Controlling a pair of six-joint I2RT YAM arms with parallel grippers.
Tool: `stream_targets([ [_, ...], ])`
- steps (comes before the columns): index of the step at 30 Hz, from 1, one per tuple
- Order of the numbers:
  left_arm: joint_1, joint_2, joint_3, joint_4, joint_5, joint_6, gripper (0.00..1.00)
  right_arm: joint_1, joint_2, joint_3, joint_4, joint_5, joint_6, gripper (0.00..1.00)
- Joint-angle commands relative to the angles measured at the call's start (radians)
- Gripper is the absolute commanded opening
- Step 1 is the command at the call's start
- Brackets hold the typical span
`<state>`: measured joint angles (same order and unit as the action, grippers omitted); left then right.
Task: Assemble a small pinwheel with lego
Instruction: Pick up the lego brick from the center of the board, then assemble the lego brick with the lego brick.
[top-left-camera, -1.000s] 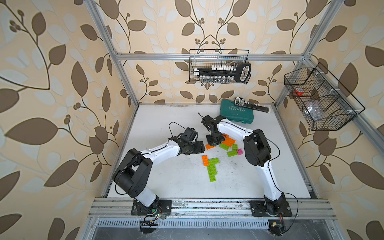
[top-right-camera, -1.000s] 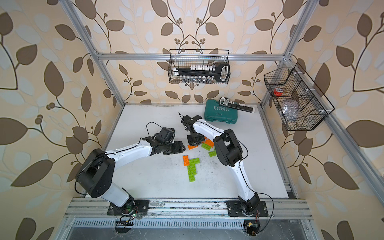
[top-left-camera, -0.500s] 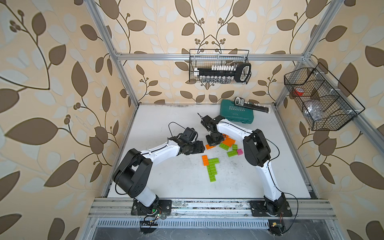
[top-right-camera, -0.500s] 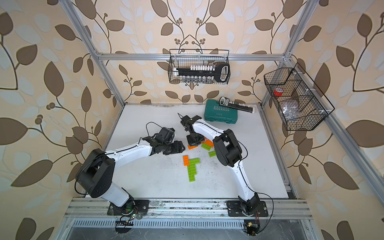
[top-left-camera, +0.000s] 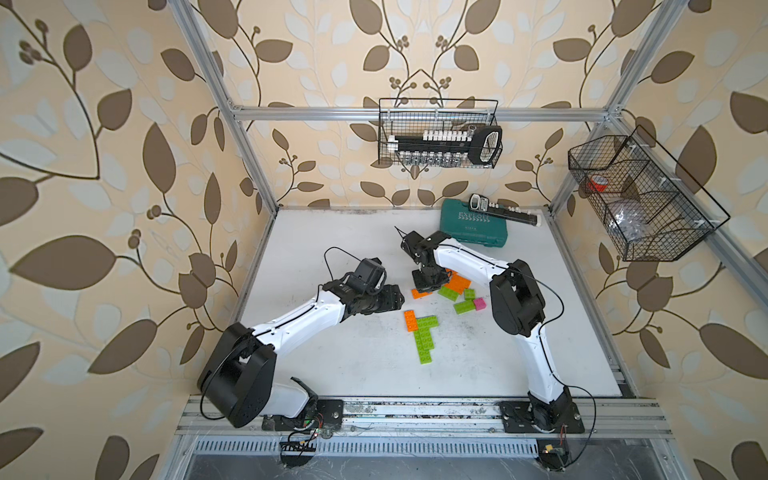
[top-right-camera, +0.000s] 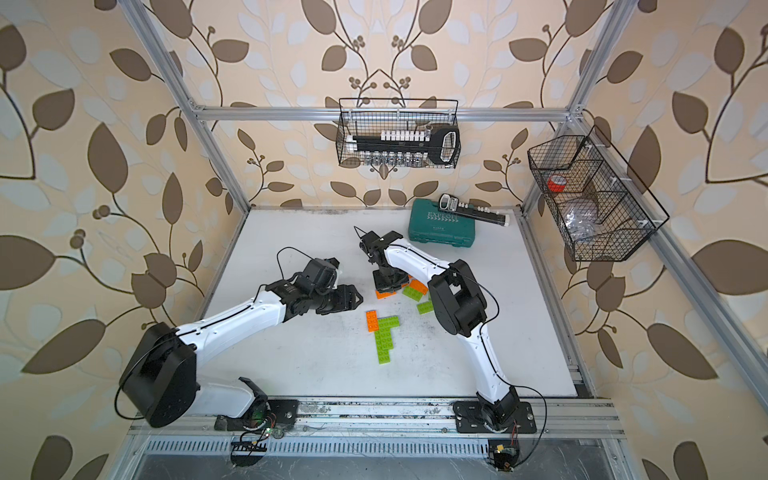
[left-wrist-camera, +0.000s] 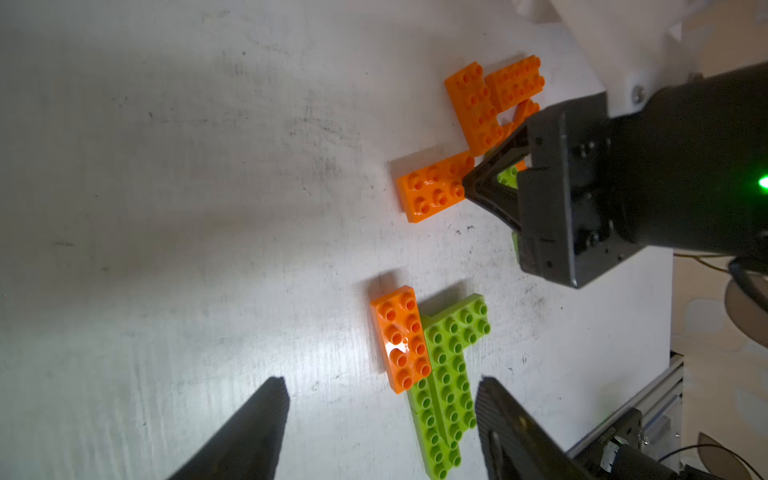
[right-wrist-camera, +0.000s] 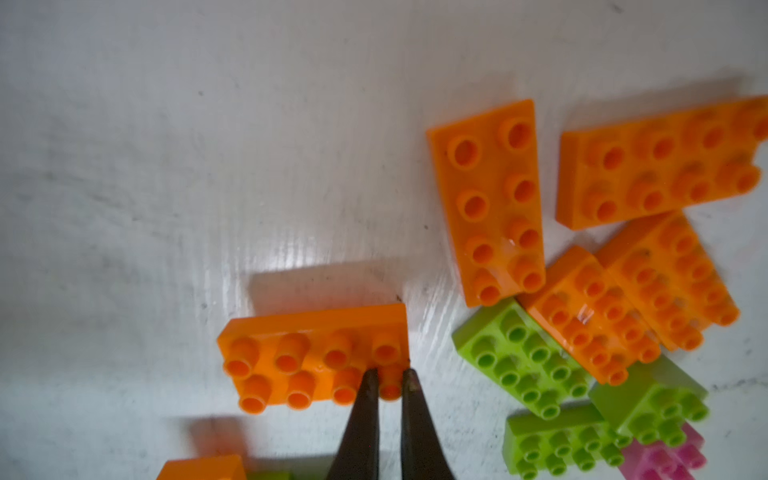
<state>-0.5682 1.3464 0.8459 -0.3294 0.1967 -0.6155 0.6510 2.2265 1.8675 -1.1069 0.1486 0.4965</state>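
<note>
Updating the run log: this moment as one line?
right claw shut on orange brick | left claw open, empty | green-orange assembly untouched

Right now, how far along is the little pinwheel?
Early. Done: a partial shape of one orange and several green bricks lies together. In hand: the right gripper pinches a stud of a loose orange brick; the left gripper hangs open. Left: the loose pile, pink brick included.
</note>
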Motion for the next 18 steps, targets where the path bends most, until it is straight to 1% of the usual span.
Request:
stream_targets([
  [1,-0.008,-0.090,-0.065,-0.056,-0.018,-0.041,0.74,0.038,-0.119,-0.065,-0.018,0.030,0.079,0.08],
  [3,-0.031,-0.133,-0.105,-0.065,-0.022,-0.062,0.74,0.053,-0.170,-0.119,-0.016,0.041,0.121,0.07],
  [7,-0.089,-0.210,-0.176,-0.073,-0.045,-0.119,0.74,0.147,-0.269,-0.240,0.005,0.013,0.224,0.07],
  [9,-0.113,-0.242,-0.209,-0.065,-0.052,-0.152,0.74,0.204,-0.294,-0.283,0.006,0.010,0.272,0.07],
  [13,-0.128,-0.324,-0.291,-0.033,-0.056,-0.218,0.74,0.307,-0.316,-0.343,0.007,-0.010,0.354,0.06],
  [15,-0.128,-0.358,-0.321,-0.021,-0.056,-0.233,0.75,0.336,-0.319,-0.367,0.030,-0.026,0.367,0.06],
  [16,-0.128,-0.369,-0.336,-0.016,-0.060,-0.233,0.75,0.346,-0.317,-0.376,0.044,-0.032,0.401,0.06],
  [18,-0.127,-0.378,-0.352,-0.011,-0.064,-0.269,0.75,0.352,-0.298,-0.379,0.051,-0.045,0.407,0.06],
])
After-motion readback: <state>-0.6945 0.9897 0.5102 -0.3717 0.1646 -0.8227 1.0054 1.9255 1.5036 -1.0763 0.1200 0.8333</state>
